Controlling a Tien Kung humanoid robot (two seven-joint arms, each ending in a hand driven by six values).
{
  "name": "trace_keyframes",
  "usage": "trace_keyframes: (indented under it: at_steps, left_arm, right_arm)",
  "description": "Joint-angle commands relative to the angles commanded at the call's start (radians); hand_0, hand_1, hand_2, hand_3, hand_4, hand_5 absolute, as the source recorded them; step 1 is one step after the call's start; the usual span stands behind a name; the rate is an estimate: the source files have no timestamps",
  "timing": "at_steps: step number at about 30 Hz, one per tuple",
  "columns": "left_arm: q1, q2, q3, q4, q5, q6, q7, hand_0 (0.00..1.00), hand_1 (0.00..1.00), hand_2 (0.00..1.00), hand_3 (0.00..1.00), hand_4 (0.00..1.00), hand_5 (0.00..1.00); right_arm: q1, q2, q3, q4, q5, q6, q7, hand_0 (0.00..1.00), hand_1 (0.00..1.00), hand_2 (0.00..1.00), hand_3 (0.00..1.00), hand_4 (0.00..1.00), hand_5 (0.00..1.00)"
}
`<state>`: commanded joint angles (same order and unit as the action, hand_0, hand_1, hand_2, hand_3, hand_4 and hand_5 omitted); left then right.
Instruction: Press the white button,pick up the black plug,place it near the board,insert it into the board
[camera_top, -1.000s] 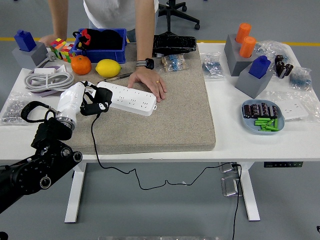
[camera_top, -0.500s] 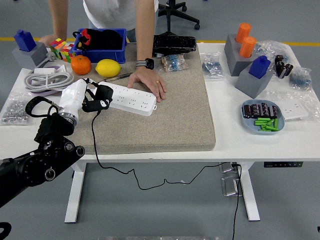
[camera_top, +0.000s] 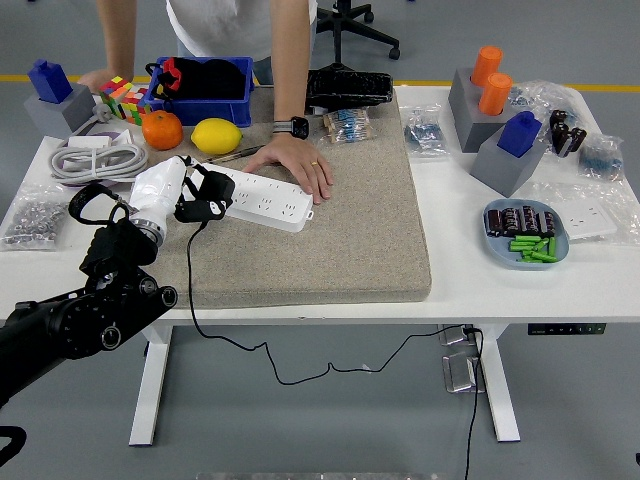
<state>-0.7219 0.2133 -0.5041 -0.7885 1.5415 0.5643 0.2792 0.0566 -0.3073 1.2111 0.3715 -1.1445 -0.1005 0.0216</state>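
A white power strip (camera_top: 262, 196) lies slanted on the grey mat (camera_top: 330, 230), its left end partly hidden by my hand. My left hand (camera_top: 196, 196) has a white back and black fingers curled round the black plug (camera_top: 212, 201), held right at the strip's left end. The plug's black cable (camera_top: 190, 290) hangs down over the table's front edge. At the strip's far right end rests a person's hand (camera_top: 296, 162), palm flat, wearing a watch. The white button cannot be made out.
Behind my hand lie an orange (camera_top: 161, 129), a lemon (camera_top: 216, 135), a blue bin (camera_top: 205, 82) and a coiled white cable (camera_top: 98, 160). A bag of small metal parts (camera_top: 30, 217) sits left. Grey blocks (camera_top: 505, 150) and a blue dish (camera_top: 526, 235) stand right.
My left hand has carried the black plug up and to the right, from beside the strip's left end to over that end. The person's hand has stayed put.
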Motion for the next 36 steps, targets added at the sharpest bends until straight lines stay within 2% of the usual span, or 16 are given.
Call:
trace_keyframes:
  at_steps: [16,36]
  left_arm:
    - [-0.037,-0.022,0.044,0.085,-0.046,0.003,-0.008,0.33,0.257,0.268,0.514,0.677,0.002]
    - [-0.058,-0.036,0.082,0.114,-0.065,0.007,-0.025,0.327,0.258,0.268,0.514,0.684,0.002]
  right_arm:
    - [0.004,0.0,0.002,0.006,0.002,0.001,0.001,0.687,0.581,0.564,0.579,0.675,0.227]
    - [0.006,0.0,0.002,0.008,0.003,0.002,0.001,0.687,0.58,0.564,0.579,0.675,0.226]
